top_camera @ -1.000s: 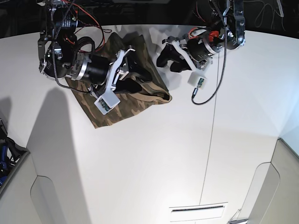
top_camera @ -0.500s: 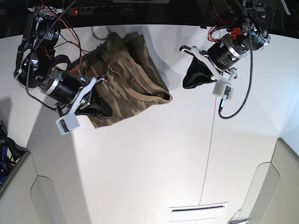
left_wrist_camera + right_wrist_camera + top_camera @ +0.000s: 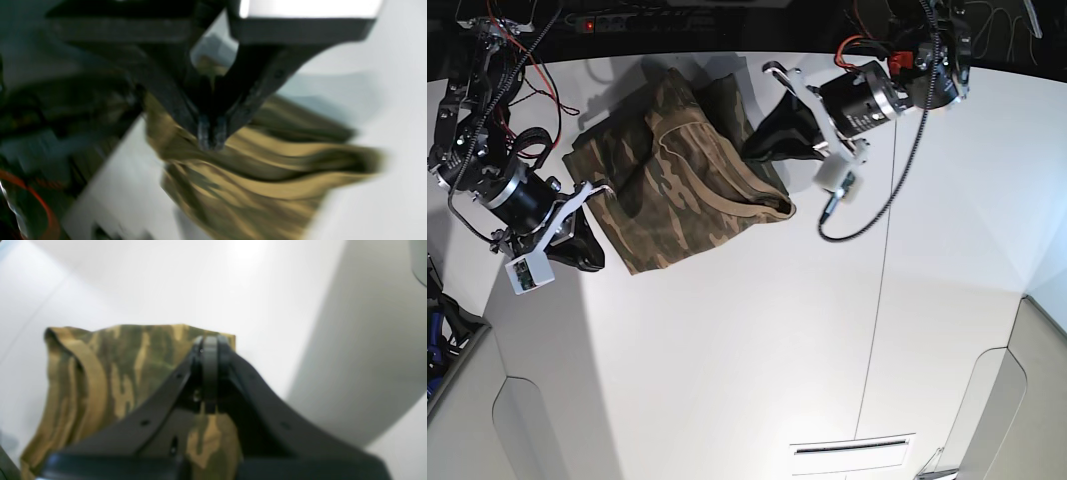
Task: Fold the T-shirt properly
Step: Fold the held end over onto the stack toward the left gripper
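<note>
Looking from the left wrist view, the left tool has its two dark fingers pressed together at the tips, with nothing visibly caught between them; the picture is badly blurred. Behind the tips lies the T-shirt, a streaked olive and tan heap on the white surface.

From the right wrist view, the right tool is also pressed together, its tips meeting over the far edge of the folded cloth, whose tan collar band curves along the left side. Whether it touches the cloth I cannot tell.

From the base view, the T-shirt sits bunched near the far side of the surface, between the two arms. The right tool lies at its lower left corner, the left tool beside its upper right edge.
</note>
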Tool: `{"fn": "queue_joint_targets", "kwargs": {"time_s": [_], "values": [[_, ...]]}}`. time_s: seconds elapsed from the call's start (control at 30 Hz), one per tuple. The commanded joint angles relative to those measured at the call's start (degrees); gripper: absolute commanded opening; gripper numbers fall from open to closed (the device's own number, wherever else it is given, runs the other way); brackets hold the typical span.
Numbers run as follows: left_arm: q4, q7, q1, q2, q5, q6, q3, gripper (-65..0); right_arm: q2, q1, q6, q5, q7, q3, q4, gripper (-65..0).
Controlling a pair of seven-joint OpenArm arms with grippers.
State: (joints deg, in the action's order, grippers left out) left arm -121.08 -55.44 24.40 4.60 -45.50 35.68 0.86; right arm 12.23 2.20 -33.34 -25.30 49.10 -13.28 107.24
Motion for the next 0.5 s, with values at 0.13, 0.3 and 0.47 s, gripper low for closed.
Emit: {"fn": "queue_joint_targets", "kwargs": {"time_s": [0.13,0.3,0.47], "values": [[-1.1,4.5,-0.1,0.0,5.2,-1.1,10.7,-63.7,0.4,-5.8,0.1,-0.9,-2.3,-0.3,-9.0,-65.0],[0.3,8.7,-0.1,0.0,12.8,-5.3,16.8,-63.7,0.2,-11.2,0.0,-7.0,-2.6,-0.1,-21.9,-65.0],[4.3,9.0,-0.4,0.0,13.4,-5.5,17.9,-63.7,-0.6,-15.9,-0.5,-9.9,-2.8,0.3,-28.7,-65.0]]}}
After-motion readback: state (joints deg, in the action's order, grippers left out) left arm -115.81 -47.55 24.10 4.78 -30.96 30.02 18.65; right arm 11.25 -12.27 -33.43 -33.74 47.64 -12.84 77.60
